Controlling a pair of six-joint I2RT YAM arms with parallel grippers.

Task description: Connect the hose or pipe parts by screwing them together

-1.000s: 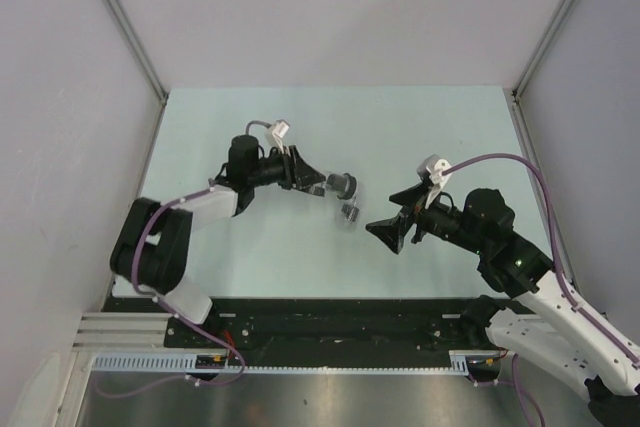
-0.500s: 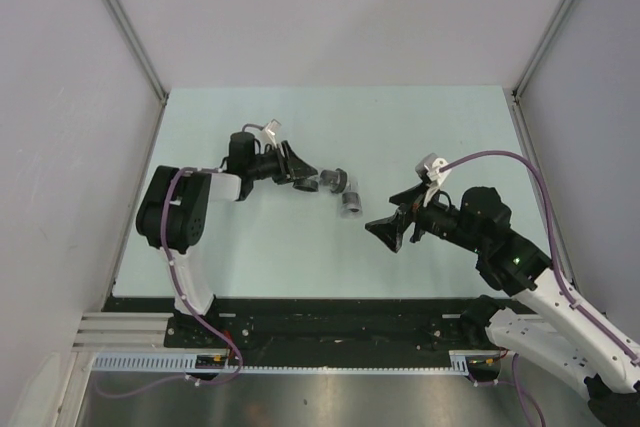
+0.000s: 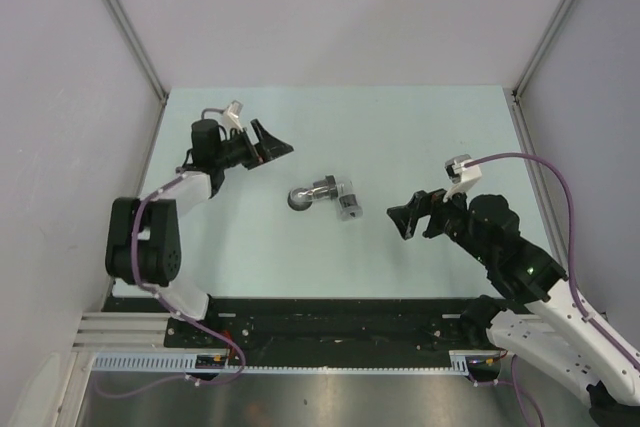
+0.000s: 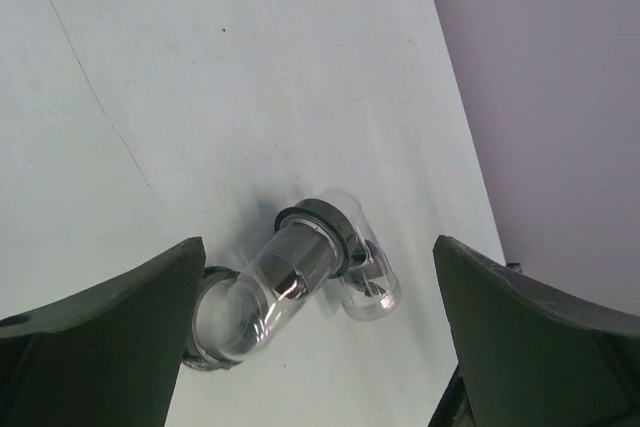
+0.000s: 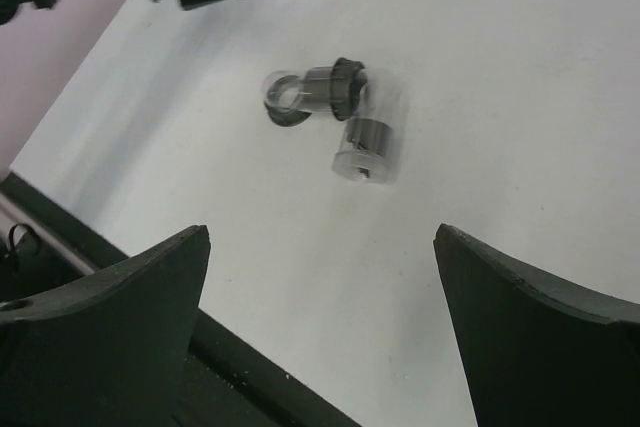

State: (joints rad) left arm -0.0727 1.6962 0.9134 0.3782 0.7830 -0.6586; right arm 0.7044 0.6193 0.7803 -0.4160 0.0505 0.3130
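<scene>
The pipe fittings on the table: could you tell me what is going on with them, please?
Nothing holds them now. The two pipe fittings lie on the table, apparently joined into an elbow. The left gripper and right gripper sit either side, jaws open and empty.

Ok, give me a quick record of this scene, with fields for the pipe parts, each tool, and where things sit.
pipe parts: lying on the table, together in an L shape, between the two arms
thread tightness: cannot tell
left tool: open, empty, apart from the parts
right tool: open, empty, apart from the parts, pointing toward them
</scene>
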